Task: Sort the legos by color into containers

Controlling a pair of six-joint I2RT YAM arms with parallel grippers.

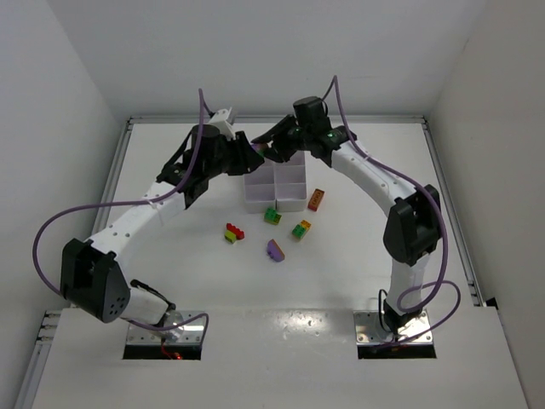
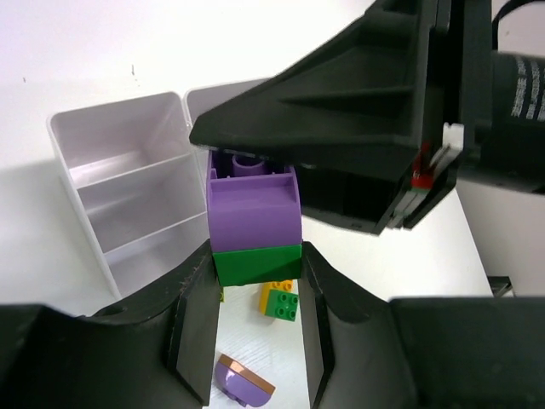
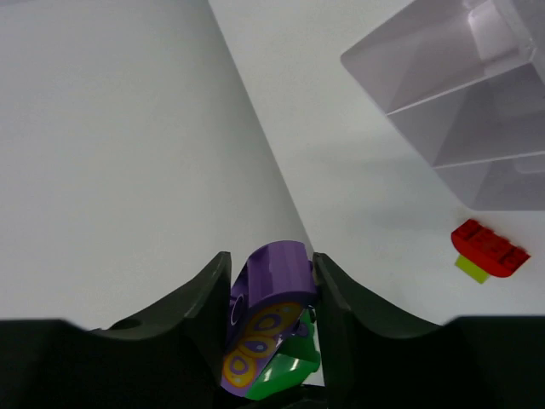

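The purple-and-green clump (image 2: 254, 230) is held in the air by the far end of the white tray (image 1: 274, 183). Its long axis lies front to back, between the two arms. The left gripper (image 2: 255, 266) pinches the green end, and the right gripper (image 3: 271, 285) pinches the purple end, which points to the back. Other loose legos (image 1: 275, 250) lie on the table (image 1: 358, 256), nearer than the tray.

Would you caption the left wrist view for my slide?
Both arms' jaws grip one purple-and-green brick clump beside the white tray.
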